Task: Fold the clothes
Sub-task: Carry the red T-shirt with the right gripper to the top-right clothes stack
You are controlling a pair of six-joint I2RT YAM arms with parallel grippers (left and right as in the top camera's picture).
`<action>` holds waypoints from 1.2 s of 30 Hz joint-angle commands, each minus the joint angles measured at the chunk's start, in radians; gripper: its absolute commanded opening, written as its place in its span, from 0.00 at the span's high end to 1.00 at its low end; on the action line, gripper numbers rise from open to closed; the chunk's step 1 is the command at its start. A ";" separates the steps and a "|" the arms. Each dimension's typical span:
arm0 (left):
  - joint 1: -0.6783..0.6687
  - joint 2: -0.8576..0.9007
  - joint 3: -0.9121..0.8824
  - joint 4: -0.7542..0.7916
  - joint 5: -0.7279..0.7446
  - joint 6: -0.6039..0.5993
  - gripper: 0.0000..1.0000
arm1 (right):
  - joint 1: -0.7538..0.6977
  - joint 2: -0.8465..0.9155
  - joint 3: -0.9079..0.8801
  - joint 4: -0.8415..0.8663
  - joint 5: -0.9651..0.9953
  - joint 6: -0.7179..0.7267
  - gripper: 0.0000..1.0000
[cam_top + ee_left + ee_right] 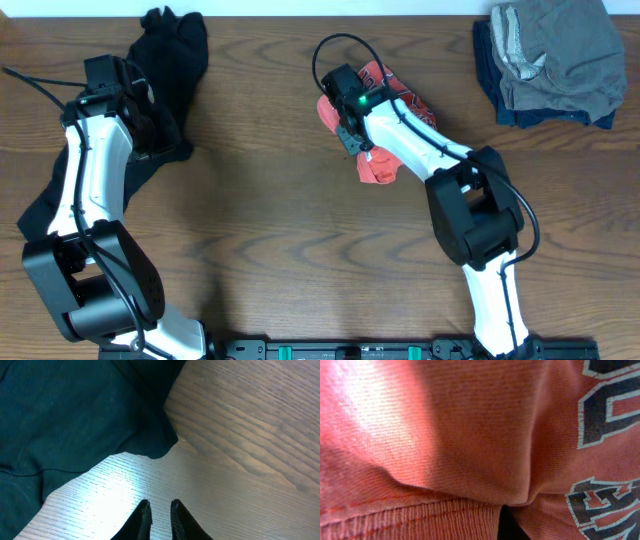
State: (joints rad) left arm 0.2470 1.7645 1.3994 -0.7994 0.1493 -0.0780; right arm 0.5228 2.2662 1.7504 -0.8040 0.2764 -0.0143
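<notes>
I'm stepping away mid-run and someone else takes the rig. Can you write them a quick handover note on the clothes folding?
Left gripper: slightly open, holding nothing, over bare table just off the edge of the black top.
Right gripper: shut on the red-orange T-shirt, pinching a bunch of fabric.
T-shirt: crumpled, centre of the table's far side. Black top: unfolded heap at far left.
Done: a grey and navy stack at the far right corner looks folded.
Left: spread and fold the T-shirt, then the black top.
</notes>
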 commanded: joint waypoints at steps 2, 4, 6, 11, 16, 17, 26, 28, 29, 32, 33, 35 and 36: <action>0.005 0.013 0.012 0.002 -0.013 0.006 0.83 | -0.066 -0.072 0.094 -0.059 0.034 -0.008 0.99; 0.005 0.013 0.012 0.002 -0.013 0.006 0.83 | -0.088 -0.114 0.140 -0.087 0.034 -0.018 0.99; 0.005 0.013 0.012 0.002 -0.012 0.006 0.83 | -0.114 -0.158 0.189 -0.116 0.035 -0.029 0.99; 0.005 0.013 0.012 0.005 -0.012 0.006 0.83 | -0.199 -0.244 0.293 -0.159 0.035 -0.085 0.99; 0.005 0.013 0.012 0.010 -0.013 0.006 0.83 | -0.298 -0.297 0.356 -0.167 0.113 -0.124 0.99; 0.005 0.013 0.012 0.010 -0.013 0.006 0.83 | -0.317 -0.304 0.364 -0.167 0.125 -0.130 0.99; 0.005 0.013 0.012 0.021 -0.012 0.006 0.83 | -0.544 -0.322 0.389 -0.113 0.277 -0.137 0.99; 0.005 0.013 0.012 0.021 -0.013 0.006 0.83 | -0.585 -0.314 0.389 -0.091 0.278 -0.137 0.99; 0.005 0.013 0.012 0.022 -0.012 0.006 0.83 | -0.606 -0.308 0.389 -0.072 0.278 -0.137 0.99; 0.005 0.013 0.012 0.025 -0.012 0.006 0.83 | -0.660 -0.286 0.389 0.004 0.277 -0.137 0.99; 0.005 0.013 0.012 0.027 -0.013 0.006 0.83 | -0.676 -0.280 0.389 0.030 0.274 -0.137 0.99; 0.005 0.013 0.012 0.029 -0.012 0.006 0.83 | -0.699 -0.257 0.389 0.082 0.273 -0.141 0.99; 0.005 0.013 0.012 0.031 -0.012 0.006 0.83 | -0.707 -0.240 0.389 0.112 0.272 -0.152 0.99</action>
State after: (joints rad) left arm 0.2470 1.7653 1.3994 -0.7746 0.1497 -0.0780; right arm -0.1677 1.9911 2.1147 -0.7357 0.5251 -0.1436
